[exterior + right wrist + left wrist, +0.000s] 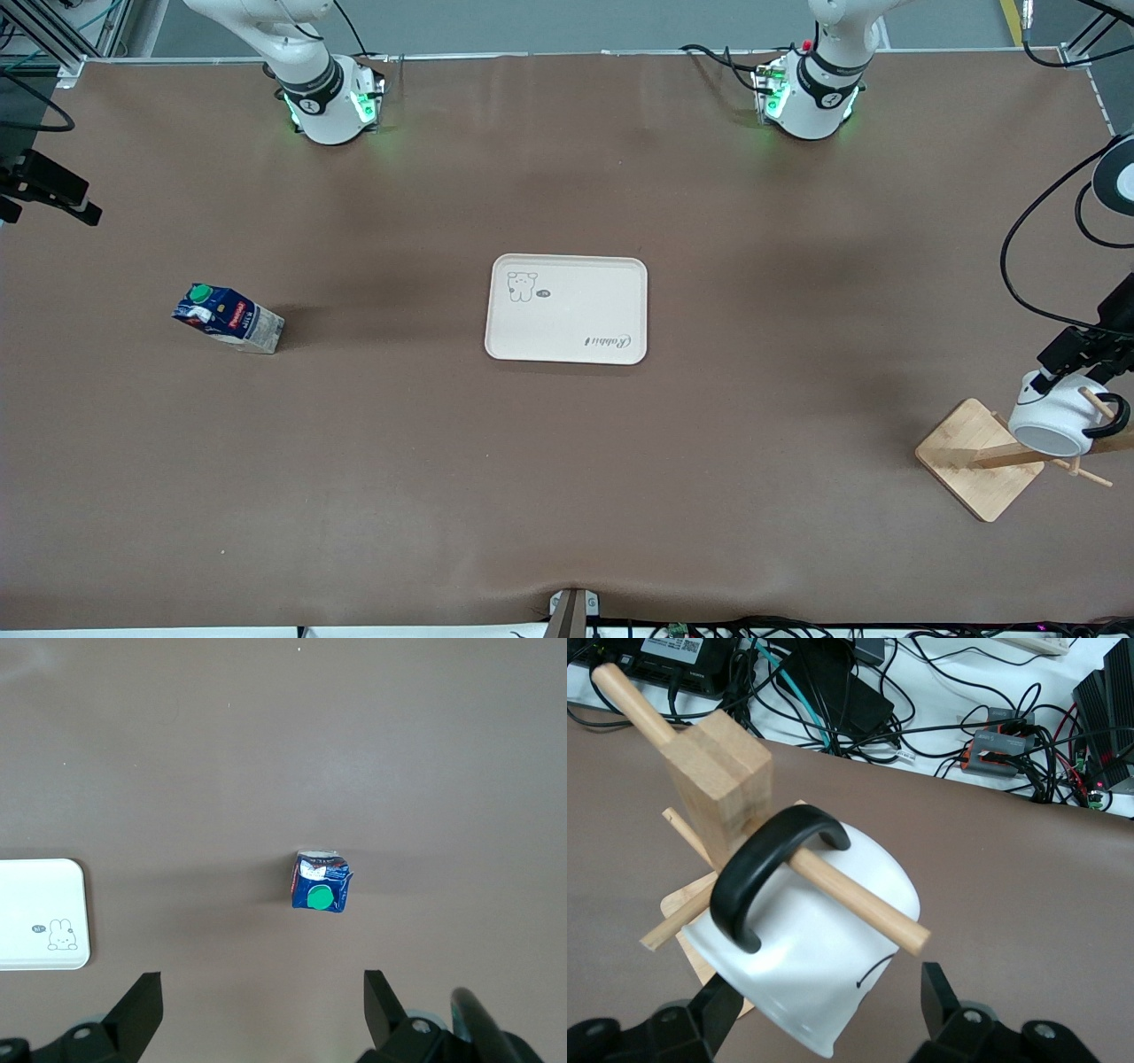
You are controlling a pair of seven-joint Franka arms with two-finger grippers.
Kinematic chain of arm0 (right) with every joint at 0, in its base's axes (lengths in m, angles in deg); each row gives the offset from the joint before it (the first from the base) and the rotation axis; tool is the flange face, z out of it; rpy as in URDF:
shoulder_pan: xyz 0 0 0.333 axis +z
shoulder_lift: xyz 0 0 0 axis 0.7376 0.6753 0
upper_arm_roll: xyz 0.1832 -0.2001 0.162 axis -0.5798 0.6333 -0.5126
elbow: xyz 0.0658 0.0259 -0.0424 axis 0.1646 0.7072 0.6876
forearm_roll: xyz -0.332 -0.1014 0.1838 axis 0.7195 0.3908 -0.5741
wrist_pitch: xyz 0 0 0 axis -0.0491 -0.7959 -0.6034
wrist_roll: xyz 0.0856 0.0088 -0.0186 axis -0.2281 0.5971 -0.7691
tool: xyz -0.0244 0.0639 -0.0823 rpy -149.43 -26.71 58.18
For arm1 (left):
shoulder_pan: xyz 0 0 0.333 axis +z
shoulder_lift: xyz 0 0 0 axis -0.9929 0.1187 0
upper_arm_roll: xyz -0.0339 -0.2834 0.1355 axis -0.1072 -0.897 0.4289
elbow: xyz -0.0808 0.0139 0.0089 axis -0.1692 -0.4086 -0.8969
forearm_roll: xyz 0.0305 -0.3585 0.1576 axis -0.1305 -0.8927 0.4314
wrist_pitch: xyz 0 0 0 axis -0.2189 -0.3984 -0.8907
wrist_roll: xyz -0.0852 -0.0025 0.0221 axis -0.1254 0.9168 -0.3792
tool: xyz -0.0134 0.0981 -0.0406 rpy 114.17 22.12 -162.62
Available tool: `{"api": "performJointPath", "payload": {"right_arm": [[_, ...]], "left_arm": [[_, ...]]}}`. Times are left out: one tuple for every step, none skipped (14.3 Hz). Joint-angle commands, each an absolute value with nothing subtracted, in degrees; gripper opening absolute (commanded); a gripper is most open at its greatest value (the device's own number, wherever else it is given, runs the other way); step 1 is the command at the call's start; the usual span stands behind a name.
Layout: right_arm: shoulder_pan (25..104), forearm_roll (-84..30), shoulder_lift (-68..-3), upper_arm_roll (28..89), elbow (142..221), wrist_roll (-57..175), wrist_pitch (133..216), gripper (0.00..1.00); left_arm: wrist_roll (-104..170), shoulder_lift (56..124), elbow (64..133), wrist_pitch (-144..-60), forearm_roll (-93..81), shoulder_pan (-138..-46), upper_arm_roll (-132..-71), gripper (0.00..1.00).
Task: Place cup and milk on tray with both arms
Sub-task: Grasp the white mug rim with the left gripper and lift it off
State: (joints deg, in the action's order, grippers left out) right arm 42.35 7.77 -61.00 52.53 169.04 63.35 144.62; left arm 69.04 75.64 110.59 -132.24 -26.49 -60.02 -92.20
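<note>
- Standing upright on the brown table toward the right arm's end is the milk carton; dark blue with a green round cap, a red label and a white lower part; well apart from the tray.
- Hanging high over that carton, the right gripper has its jaws spread wide with nothing between them; the right wrist view looks straight down on the green cap; the gripper itself shows at the left edge of the front view.
- Lying flat at the middle of the table is the cream tray; a small cartoon animal and cursive script are printed on it; nothing rests on it.
- Hooked by its black handle on a wooden peg is the white cup; it hangs tilted on the wooden mug stand toward the left arm's end of the table.
- Flanking the cup's body, the left gripper has one black finger on each side; its jaws stand open and whether they touch the cup I cannot tell.
</note>
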Motion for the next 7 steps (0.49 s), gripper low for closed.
{"api": "performJointPath", "payload": {"right_arm": [[41.7, 6.8, -60.3, 52.2, 167.7, 63.8, 144.3, 1.00], [41.7, 6.8, -60.3, 52.2, 167.7, 63.8, 144.4, 1.00], [41.6, 6.8, -60.3, 52.2, 167.6, 63.8, 144.4, 1.00], [41.6, 6.8, -60.3, 52.2, 167.7, 63.8, 144.4, 1.00], [41.6, 6.8, -60.3, 52.2, 167.6, 63.8, 144.4, 1.00], [41.7, 6.8, -60.3, 52.2, 167.6, 63.8, 144.4, 1.00], [41.8, 6.8, -60.3, 52.2, 167.6, 63.8, 144.3, 1.00]], "left_arm": [[69.8, 76.4, 109.3, -133.0, -27.5, -60.3, -92.4, 0.71], [70.0, 76.4, 109.2, -133.0, -27.3, -60.3, -92.4, 0.63], [70.0, 76.3, 109.2, -133.0, -27.1, -60.3, -92.4, 0.55], [69.9, 76.3, 109.2, -133.0, -27.0, -60.3, -92.4, 0.50], [69.8, 76.2, 109.2, -133.0, -27.0, -60.4, -92.4, 0.44], [69.8, 76.1, 109.2, -132.9, -27.0, -60.4, -92.4, 0.39], [69.8, 76.0, 109.3, -132.8, -27.0, -60.6, -92.4, 0.32]]}}
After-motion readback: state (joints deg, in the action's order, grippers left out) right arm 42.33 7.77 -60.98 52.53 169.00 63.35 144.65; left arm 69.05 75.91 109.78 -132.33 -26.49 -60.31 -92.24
